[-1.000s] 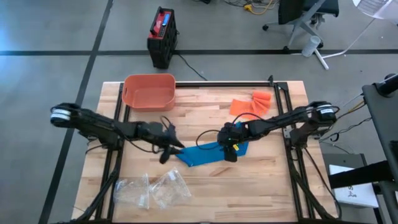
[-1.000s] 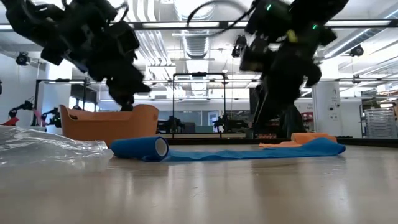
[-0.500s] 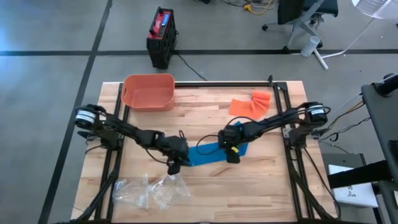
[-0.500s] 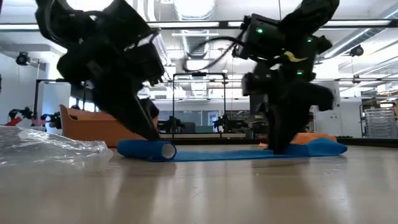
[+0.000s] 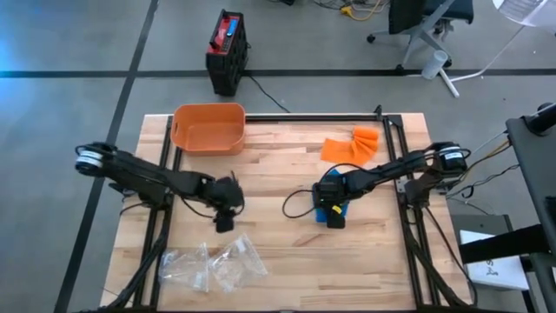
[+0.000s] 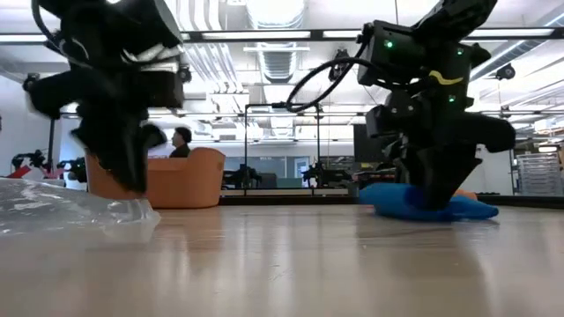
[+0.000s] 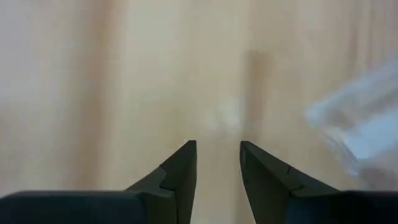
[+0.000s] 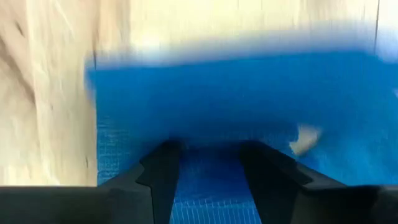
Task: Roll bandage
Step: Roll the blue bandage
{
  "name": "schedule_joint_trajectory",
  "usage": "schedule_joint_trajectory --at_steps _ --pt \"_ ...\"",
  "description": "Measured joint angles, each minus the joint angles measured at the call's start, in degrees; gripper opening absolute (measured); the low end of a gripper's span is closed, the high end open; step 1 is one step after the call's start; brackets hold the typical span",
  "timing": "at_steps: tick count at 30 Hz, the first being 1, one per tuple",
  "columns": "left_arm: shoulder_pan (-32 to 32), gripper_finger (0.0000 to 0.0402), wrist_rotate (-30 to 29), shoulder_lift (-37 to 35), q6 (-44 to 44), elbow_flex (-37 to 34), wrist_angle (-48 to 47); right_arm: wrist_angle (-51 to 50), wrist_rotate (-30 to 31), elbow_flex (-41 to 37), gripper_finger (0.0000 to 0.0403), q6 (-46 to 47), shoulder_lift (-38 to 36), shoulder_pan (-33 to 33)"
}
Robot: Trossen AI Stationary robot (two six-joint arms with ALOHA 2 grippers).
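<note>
- The rolling step looks well along: the blue bandage (image 5: pixel 331 207) lies bunched in a short heap right of the table's middle, under the right gripper (image 5: pixel 333 211).
- In the right wrist view the right gripper's two fingers stand apart, pressed down over the blue bandage (image 8: pixel 236 118) and straddling it rather than pinching it.
- The left gripper (image 5: pixel 225 217) hangs over bare wood left of centre, well apart from the bandage; its fingers (image 7: pixel 180 177) show a narrow gap with nothing between them.
- Both arms reach inward from the table's sides, wrists bent down toward the top.
- Next, I judge, the right gripper must keep the roll tight and tuck the loose end.
- Crumpled clear plastic (image 5: pixel 208 263) lies near the front edge; an orange tub (image 5: pixel 208 128) and orange cloth (image 5: pixel 349 145) sit at the back.
</note>
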Motion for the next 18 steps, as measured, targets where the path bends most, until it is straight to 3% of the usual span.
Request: schedule_joint_trajectory --at_steps 4,10,14,18 --pt "-0.09 0.0113 -3.21 -3.77 -2.88 -3.89 15.06 3.96 -0.28 0.13 0.0167 1.73 0.0 0.0" --pt "-0.31 0.0113 -3.3 -1.69 -4.48 -9.98 44.02 5.56 -0.4 0.47 0.0161 2.26 -2.23 0.26" --pt "-0.31 0.0113 -3.67 3.61 -4.5 -10.72 54.38 8.25 -1.3 0.6 0.0168 1.77 -3.11 0.24" --pt "-0.35 0.0113 -4.76 10.92 -4.27 -7.15 56.14 11.35 -1.13 0.59 0.0174 1.07 -2.73 -0.06"
